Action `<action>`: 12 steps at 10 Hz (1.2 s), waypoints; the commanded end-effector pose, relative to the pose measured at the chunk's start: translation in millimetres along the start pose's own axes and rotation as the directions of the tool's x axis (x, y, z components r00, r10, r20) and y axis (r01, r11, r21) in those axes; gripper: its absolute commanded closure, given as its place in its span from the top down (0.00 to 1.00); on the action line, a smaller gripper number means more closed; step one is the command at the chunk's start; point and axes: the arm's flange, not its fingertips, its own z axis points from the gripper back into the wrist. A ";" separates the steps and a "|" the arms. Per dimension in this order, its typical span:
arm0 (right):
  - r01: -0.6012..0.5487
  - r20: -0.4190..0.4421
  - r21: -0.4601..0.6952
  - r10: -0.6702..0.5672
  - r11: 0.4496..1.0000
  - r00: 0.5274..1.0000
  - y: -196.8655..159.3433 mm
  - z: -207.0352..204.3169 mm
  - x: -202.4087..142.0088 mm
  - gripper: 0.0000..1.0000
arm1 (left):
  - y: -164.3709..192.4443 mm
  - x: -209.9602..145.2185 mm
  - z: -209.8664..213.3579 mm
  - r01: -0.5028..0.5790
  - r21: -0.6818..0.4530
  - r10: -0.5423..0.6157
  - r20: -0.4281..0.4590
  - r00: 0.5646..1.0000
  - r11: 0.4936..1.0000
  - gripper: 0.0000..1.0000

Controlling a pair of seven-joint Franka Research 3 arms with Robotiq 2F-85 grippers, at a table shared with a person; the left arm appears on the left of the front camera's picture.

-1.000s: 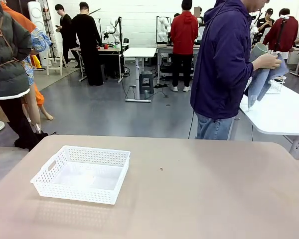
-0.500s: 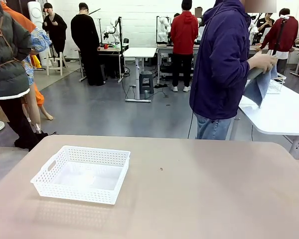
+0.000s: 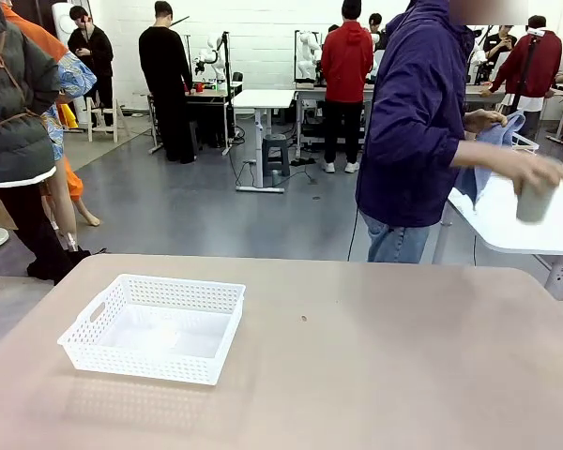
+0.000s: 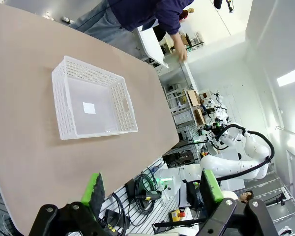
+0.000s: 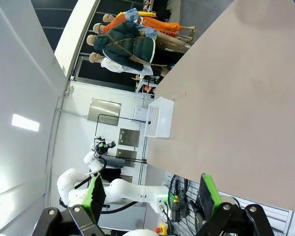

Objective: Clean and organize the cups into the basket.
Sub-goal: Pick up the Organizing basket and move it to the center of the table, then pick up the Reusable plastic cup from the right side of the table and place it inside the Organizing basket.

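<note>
One pale mint matte tumbler [image 3: 535, 200] has left the blue cloth [image 3: 488, 155], seemingly wiped; white lattice plastic basket [image 3: 141, 361] empty, left tool [image 4: 152, 189] and right tool [image 5: 152, 194] spread wide

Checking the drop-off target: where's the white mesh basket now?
Front view: the shallow white lattice-mesh plastic basket sits on the tan table, robot's left side.
</note>
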 end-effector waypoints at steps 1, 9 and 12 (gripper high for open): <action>-0.001 -0.004 0.008 0.001 1.000 1.000 -0.6 -0.7 0.3 1.00 | 0.5 0.3 1.7 0.015 -0.014 -0.015 0.006 1.000 1.000 1.00; -0.001 -0.004 0.008 0.001 1.000 1.000 -0.6 -0.7 0.3 1.00 | 0.5 0.3 1.7 0.015 -0.014 -0.015 0.006 1.000 1.000 1.00; -0.001 -0.004 0.008 0.001 1.000 1.000 -0.6 -0.7 0.3 1.00 | 0.5 0.3 1.7 0.015 -0.014 -0.015 0.006 1.000 1.000 1.00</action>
